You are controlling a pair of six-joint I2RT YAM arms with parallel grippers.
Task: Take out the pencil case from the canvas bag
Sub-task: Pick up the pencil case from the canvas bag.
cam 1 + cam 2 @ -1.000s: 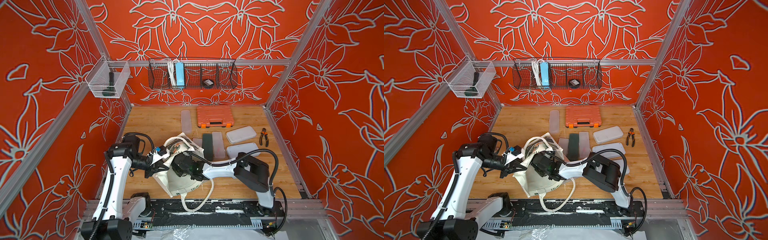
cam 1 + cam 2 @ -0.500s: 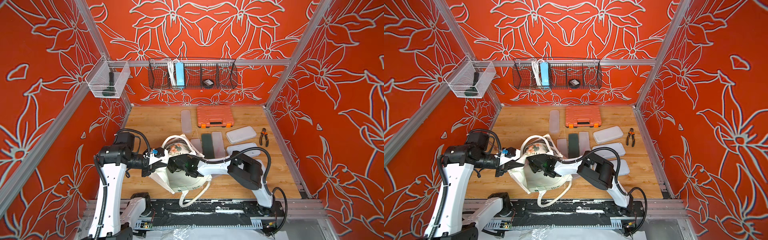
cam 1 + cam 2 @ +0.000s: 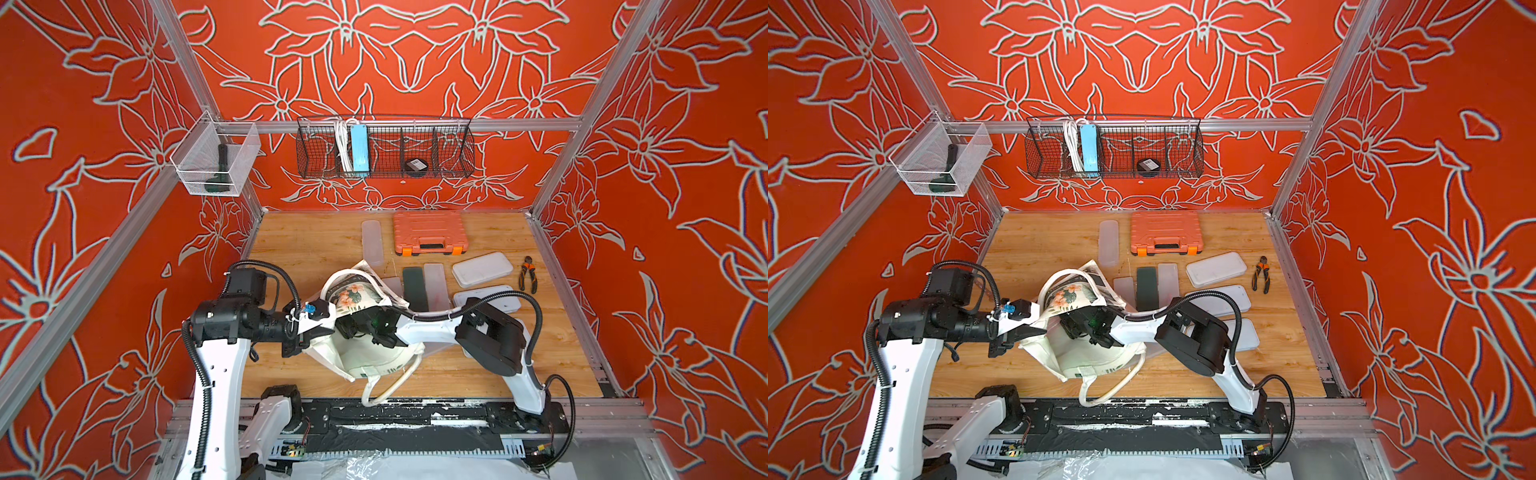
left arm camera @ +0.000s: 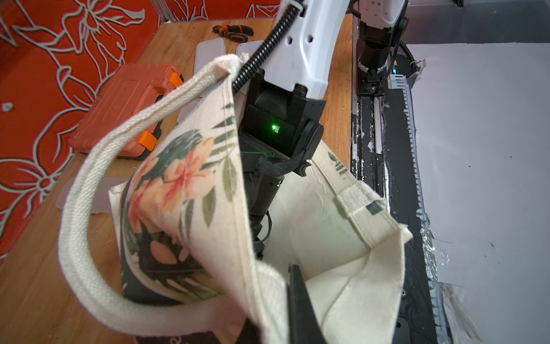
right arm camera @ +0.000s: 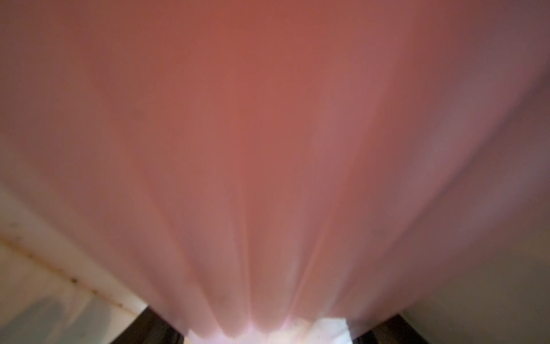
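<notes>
Since a sec ago the R arm is drawn in closer to the canvas bag (image 3: 374, 357). The R gripper (image 4: 259, 220) is sunk in the bag's mouth and its jaws are apart. The bag is held on the table just robot-side of the orange tool case (image 3: 430, 233), w/ its rim pinched tight in the L gripper (image 3: 322, 328).

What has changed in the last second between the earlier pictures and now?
The right gripper pushed a little further into the bag, and its arm's elbow swung toward the bag. The bag's flowered side rose to face up. The left gripper stayed shut on the bag's rim. The orange case and the pliers did not move.
</notes>
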